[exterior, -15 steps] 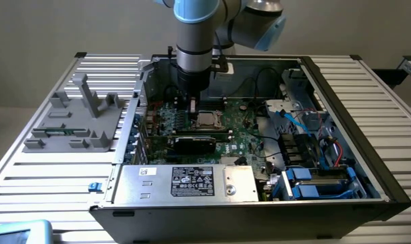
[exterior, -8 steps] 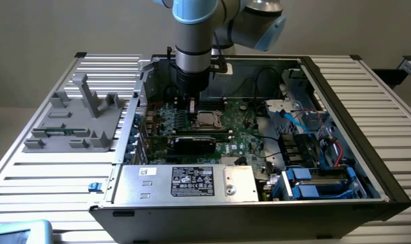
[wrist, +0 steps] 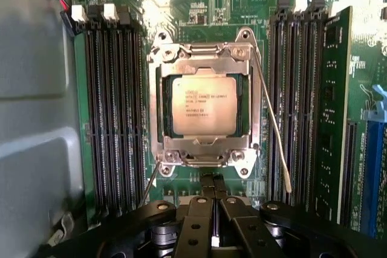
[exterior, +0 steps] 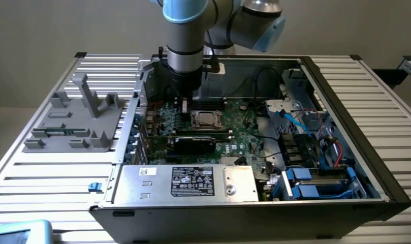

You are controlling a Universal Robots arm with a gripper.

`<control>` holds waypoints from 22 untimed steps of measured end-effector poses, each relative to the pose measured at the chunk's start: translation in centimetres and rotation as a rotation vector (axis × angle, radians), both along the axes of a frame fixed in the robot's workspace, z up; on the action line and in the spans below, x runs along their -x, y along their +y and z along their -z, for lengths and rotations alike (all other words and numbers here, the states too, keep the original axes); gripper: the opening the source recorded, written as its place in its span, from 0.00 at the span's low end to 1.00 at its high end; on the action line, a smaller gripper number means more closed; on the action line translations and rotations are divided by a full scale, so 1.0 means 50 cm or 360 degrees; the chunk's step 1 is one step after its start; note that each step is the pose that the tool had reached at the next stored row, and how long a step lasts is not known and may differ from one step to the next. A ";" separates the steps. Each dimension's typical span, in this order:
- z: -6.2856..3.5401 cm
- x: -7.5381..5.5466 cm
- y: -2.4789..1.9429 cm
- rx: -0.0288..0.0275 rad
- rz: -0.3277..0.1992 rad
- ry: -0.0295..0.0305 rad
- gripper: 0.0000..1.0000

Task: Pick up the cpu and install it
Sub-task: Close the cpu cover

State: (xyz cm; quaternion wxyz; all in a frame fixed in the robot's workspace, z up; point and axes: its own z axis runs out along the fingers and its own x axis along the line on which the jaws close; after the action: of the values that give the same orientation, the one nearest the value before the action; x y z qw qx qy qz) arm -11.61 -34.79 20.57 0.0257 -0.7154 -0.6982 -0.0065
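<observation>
One cpu [wrist: 202, 106] lies flat in the socket frame [wrist: 202, 58] on the motherboard [wrist: 199, 4], silver top up, so the placing step looks done from where I stand. The hand [wrist: 213, 225] hangs just beside the socket, its fingers pressed together with nothing between them. Two thin lever wires [wrist: 273, 128] stand loose by the frame. I reckon whatever follows calls for a careful path clear of them.

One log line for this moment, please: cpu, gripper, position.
cpu: lying in socket, metal frame around it | gripper: jaws shut, holding nothing, above board beside socket
</observation>
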 end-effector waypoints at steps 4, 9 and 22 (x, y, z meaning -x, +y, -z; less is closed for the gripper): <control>-0.028 0.018 0.0000 -0.00003 0.0000 -0.00003 0.11; -0.070 0.032 0.0000 -0.00002 0.0000 -0.00020 0.11; -0.158 0.039 0.0131 -0.00005 0.0012 -0.00383 0.11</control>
State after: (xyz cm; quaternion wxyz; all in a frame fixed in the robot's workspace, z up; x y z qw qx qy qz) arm -13.58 -34.14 28.49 0.0174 -0.7179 -0.6958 -0.0153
